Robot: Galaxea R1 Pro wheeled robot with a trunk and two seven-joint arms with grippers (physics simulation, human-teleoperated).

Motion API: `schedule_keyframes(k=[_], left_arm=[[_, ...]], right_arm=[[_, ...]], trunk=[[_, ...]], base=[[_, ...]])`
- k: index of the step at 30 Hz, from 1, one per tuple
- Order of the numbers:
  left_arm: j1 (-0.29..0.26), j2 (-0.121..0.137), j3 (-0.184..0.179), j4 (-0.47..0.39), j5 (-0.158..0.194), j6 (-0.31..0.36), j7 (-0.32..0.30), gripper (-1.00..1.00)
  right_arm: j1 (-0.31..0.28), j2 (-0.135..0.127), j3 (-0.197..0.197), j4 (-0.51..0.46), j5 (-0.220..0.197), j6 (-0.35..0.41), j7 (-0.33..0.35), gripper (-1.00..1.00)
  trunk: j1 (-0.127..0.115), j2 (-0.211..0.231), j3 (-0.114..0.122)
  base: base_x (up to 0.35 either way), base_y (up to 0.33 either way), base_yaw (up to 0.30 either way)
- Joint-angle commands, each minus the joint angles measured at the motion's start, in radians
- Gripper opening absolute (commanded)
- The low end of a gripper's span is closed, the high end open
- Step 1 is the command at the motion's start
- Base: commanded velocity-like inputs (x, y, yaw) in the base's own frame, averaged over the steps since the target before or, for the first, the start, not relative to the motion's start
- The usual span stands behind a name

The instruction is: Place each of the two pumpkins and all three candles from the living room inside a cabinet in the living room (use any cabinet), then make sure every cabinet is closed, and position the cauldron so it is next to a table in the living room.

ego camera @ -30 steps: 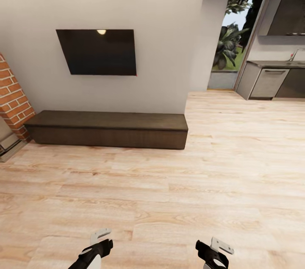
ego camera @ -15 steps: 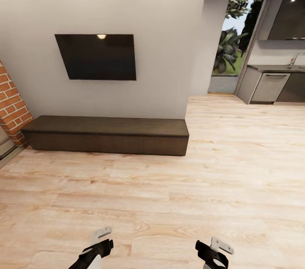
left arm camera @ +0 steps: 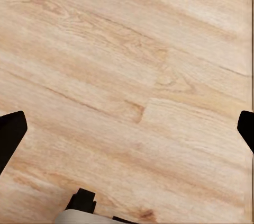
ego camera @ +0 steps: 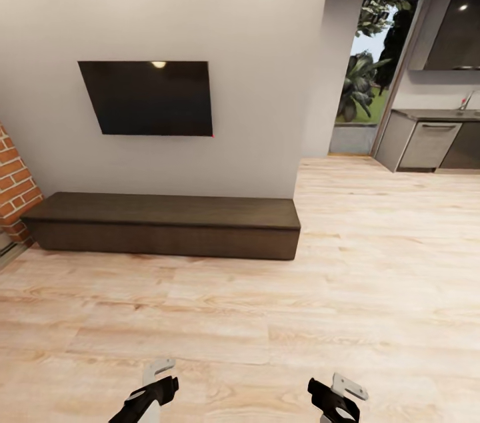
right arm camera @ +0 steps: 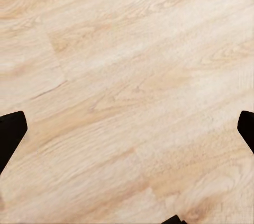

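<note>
Cabinet (ego camera: 163,226) closed, left end in view; brick (ego camera: 15,186) beside it.

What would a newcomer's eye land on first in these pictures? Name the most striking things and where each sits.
First the black TV screen on the pale wall, with the long dark-brown cabinet on the floor right below it, drawers shut. Then the pale wood floor in the foreground, and the garden window beside grey kitchen units far right.
</note>
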Motion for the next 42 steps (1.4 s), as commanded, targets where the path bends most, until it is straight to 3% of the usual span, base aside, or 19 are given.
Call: schedule_keyframes(k=[1,10,16,42], left_arm=[[0.000,0.001,-0.006,-0.002,0.003,0.005,0.008,1.00],[0.000,-0.001,-0.027,-0.002,0.002,0.004,0.008,1.00],[0.000,0.000,-0.032,-0.002,0.001,0.004,0.008,1.00],[0.000,-0.001,-0.031,-0.002,-0.001,0.004,0.008,1.00]], right_arm=[[0.000,0.000,0.009,0.000,-0.007,-0.002,-0.005,1.00],[0.004,-0.001,0.008,0.112,-0.005,0.000,-0.017,1.00],[0.018,-0.021,0.009,0.121,-0.010,0.004,-0.011,1.00],[0.022,-0.015,0.005,0.121,-0.019,0.005,-0.003,1.00]], trunk=[[0.001,-0.001,0.000],[0.001,-0.001,0.015],[0.001,-0.001,0.020],[0.001,-0.001,0.021]], base=[[0.328,-0.086,0.000],[0.328,-0.110,0.000],[0.328,-0.126,0.000],[0.308,-0.074,0.000]])
